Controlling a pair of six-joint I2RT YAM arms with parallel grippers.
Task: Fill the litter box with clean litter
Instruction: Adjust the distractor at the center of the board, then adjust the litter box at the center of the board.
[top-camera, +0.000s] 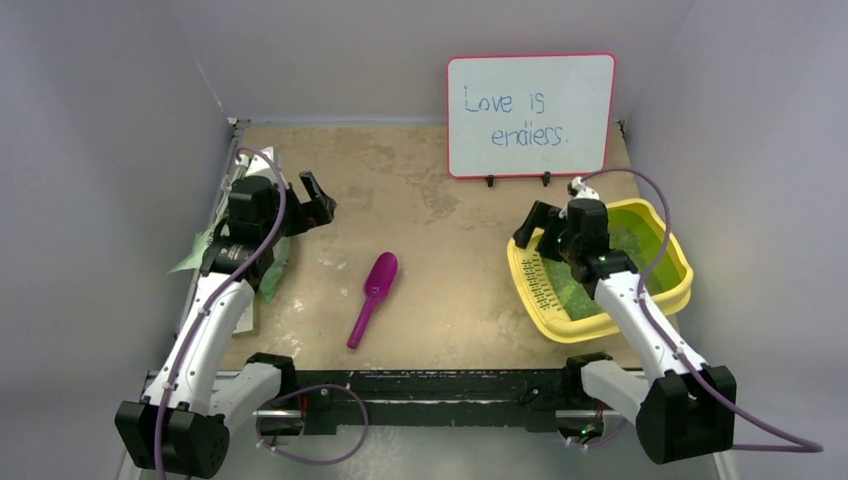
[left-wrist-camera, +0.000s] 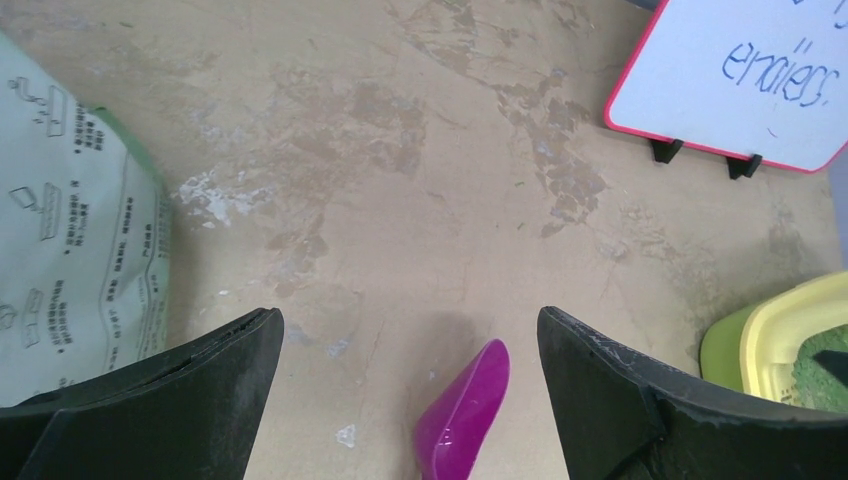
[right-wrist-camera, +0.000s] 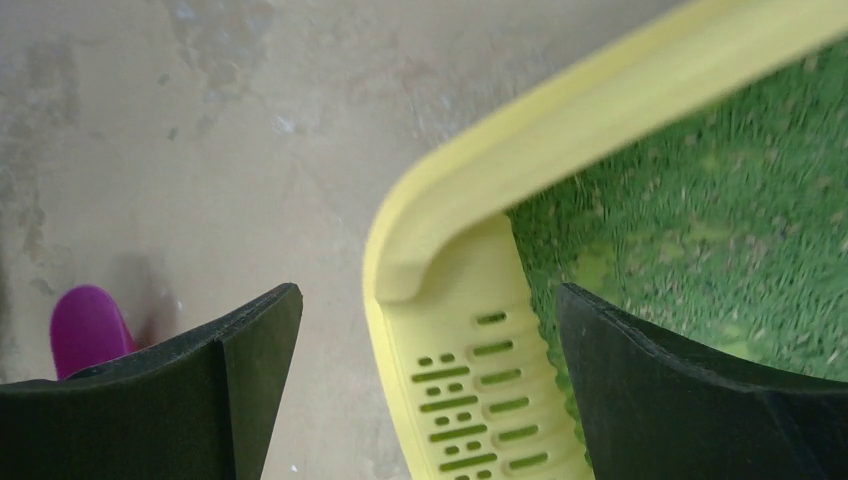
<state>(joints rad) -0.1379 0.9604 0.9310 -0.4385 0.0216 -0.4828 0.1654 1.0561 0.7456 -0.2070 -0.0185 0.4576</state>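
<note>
hovering over the litter box (top-camera: 538, 285) with the right fingers (right-wrist-camera: 230, 400) spread and empty, straddling its rim at the slotted grille end. long axis running from that grille away to the far right. yellow, shallow, already carpeted with clean litter (right-wrist-camera: 720, 220), fine, grass-green, thin in spots. well left of the box, left fingers (left-wrist-camera: 200, 390) likewise parted, gripping nothing. magenta scoop (top-camera: 368, 305) on the tabletop (top-camera: 440, 260) left of the box, nearer than those fingers. right arm judged far handier to the box.
</note>
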